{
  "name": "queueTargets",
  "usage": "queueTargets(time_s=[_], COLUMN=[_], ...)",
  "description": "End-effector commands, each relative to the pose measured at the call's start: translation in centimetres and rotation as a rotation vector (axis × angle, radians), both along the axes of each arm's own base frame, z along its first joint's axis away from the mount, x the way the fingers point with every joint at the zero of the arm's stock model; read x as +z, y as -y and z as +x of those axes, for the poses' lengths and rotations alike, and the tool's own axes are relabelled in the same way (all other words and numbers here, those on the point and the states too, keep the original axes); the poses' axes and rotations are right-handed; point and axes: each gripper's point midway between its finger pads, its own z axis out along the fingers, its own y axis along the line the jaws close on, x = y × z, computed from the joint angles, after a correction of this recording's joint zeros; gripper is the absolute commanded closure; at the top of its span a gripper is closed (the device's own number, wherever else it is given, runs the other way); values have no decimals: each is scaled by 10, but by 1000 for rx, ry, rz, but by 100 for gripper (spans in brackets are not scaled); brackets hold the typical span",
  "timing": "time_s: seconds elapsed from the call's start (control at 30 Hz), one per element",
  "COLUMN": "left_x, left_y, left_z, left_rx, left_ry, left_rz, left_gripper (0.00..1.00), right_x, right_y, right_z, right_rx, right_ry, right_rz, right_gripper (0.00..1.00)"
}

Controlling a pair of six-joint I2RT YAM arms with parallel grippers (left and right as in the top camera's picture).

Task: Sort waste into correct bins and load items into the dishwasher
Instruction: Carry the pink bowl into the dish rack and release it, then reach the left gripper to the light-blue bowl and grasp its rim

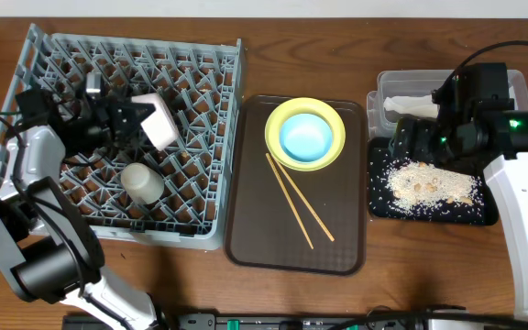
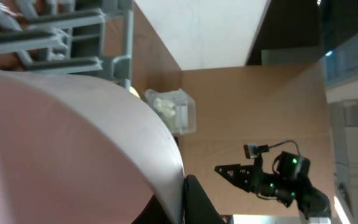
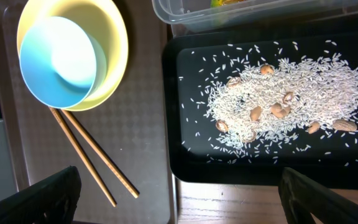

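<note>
My left gripper [image 1: 134, 119] is over the grey dishwasher rack [image 1: 218, 137], shut on the rim of the white bowl [image 1: 159, 119]. That bowl [image 2: 73, 143] fills the left wrist view, its rim pinched at my gripper [image 2: 184, 202]. A small white cup [image 1: 142, 181] sits in the rack. The light blue bowl [image 1: 305, 137] rests in the yellow plate [image 1: 335, 119], with the chopsticks [image 1: 299, 200] lying beside them. My right gripper [image 3: 185, 199] hangs open and empty over the seam between the serving tray and the black tray [image 3: 191, 149] of rice scraps [image 3: 284, 99]. The white napkin [image 1: 409, 106] lies in the clear tub [image 1: 388, 82].
The brown serving tray [image 1: 246, 229] lies between the rack and the bins. The right arm [image 1: 521, 183] reaches in from the right edge over the tub and the black tray [image 1: 379, 197]. Bare wooden tabletop [image 1: 411, 266] shows along the front.
</note>
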Motion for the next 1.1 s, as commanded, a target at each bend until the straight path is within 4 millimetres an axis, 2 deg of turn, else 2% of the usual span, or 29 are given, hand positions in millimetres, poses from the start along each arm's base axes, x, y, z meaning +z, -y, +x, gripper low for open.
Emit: queueTargets(time_s=[0.0,0.03,0.07,0.13,0.23,0.33,0.4,0.47,0.7,0.87,1.07], left_x=[-17,-20,-22,-24,-28,-39,-57,-65,-62,-46,-17], left_y=[-15,-19,-23,-30,-43,-58,-75,-85,-102,-101,-84], left_z=[4,4,3,2,1,-2,-9,-13,-18,-18,-17], left_rx=[46,58,69,89,124,167,213,239,298,304,297], left_ry=[-40,-51,-57,-68,-82,-128,-211,-251,-280,-239,-176], left_rz=[97,113,122,130,145,199,277,311,291,316,438], left_gripper=[91,85,71,55,39,30,27,26,22,19,16], right_x=[6,5,5,5,5,5,5,5,5,5,5], right_y=[5,5,5,5,5,5,5,5,5,7,9], right_z=[1,0,0,0,0,0,0,0,0,0,0], right_rx=[-25,-25,-25,-25,-25,-25,-24,-24,-24,-28,-32], right_ry=[14,13,12,11,12,12,12,12,12,12,12], right_rz=[-4,-4,-4,-4,-4,-4,-4,-4,-4,-14,-26], right_gripper=[1,1,1,1,1,1,1,1,1,1,1])
